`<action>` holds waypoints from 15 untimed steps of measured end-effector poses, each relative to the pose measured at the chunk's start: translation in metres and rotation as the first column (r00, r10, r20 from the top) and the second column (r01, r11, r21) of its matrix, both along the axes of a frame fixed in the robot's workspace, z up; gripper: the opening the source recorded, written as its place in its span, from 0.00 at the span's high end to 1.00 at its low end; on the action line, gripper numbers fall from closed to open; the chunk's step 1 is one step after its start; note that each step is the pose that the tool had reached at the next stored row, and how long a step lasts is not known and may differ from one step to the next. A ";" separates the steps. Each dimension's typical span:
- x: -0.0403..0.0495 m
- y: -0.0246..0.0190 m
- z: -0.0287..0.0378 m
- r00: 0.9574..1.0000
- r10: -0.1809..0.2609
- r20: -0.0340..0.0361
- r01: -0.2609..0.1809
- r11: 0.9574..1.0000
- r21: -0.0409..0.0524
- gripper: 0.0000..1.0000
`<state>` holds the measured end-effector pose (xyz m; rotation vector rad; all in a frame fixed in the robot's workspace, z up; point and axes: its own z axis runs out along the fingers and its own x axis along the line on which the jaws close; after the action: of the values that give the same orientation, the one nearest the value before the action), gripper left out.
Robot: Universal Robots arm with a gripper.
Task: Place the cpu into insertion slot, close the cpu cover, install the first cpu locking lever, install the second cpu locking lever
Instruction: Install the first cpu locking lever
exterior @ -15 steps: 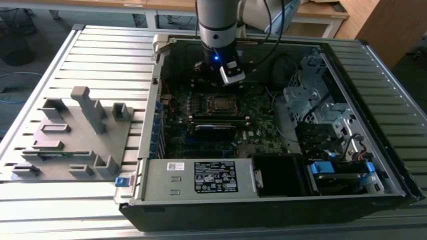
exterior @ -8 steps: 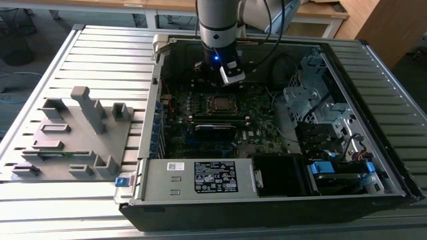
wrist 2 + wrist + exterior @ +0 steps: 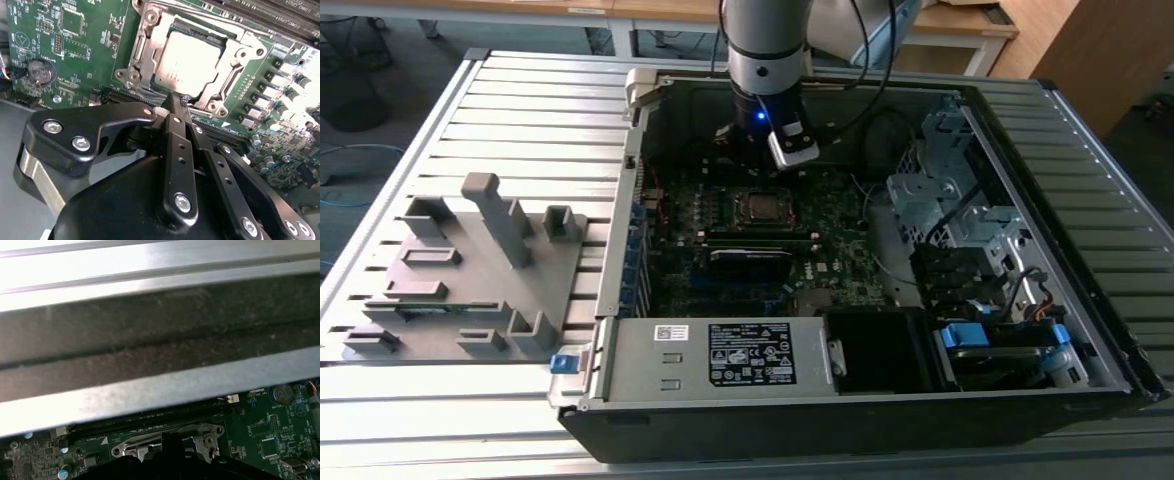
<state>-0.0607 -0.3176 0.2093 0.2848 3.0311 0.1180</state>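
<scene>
One arm (image 3: pixel 767 50) is reaching down into one open computer case (image 3: pixel 881 400) lying on a ribbed metal table (image 3: pixel 520 100). Its tool (image 3: pixel 175 102) is hanging just above the edge of the slot (image 3: pixel 150 30), black fingers (image 3: pixel 172 130) pressed together to a narrow tip and pinching nothing.

One cpu (image 3: pixel 192 62) is sitting flat in the slot, its dull silver top square and smooth. One cover (image 3: pixel 240 37), a thin silver frame with a big cut-out, is lying down around the chip; in the first wrist view the same frame (image 3: pixel 210 432) is showing beyond the dark tool tip (image 3: pixel 170 442). Whether the levers are latched I cannot tell.

The motherboard (image 3: pixel 90 55) is dark green and busy with small parts; one round coin battery (image 3: pixel 40 71) is sitting near its edge, and a row of small grey cylinders (image 3: pixel 277 85) is running beside the socket. In the exterior view the cpu (image 3: pixel 761 207) is lying mid-board, with one black card (image 3: pixel 750 255) below it.

On the exterior view's left, one grey moulded fixture (image 3: pixel 467 270) with upright posts is resting on the table. A white label (image 3: pixel 750 355) is stuck on the case's metal box.
</scene>
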 end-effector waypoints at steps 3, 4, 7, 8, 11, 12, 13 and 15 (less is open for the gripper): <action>0.0001 -0.0013 0.0000 1.000 0.000 -0.001 0.000 1.000 -0.001 0.90; 0.0001 -0.0019 0.0000 1.000 0.000 -0.001 0.000 1.000 -0.001 0.90; 0.0001 -0.0022 0.0000 1.000 0.000 -0.001 0.000 1.000 -0.001 0.90; 0.0001 -0.0022 0.0000 1.000 0.000 -0.001 0.000 1.000 -0.001 0.90; 0.0001 -0.0023 0.0000 1.000 0.000 -0.001 0.000 1.000 -0.001 0.90; 0.0001 -0.0023 0.0000 1.000 0.000 -0.001 0.000 1.000 -0.001 0.90; 0.0001 -0.0023 0.0002 1.000 0.000 -0.001 0.000 1.000 -0.001 0.90; 0.0001 -0.0023 0.0017 1.000 0.000 -0.001 0.000 1.000 -0.001 0.90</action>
<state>-0.0607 -0.3200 0.2110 0.2850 3.0325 0.1158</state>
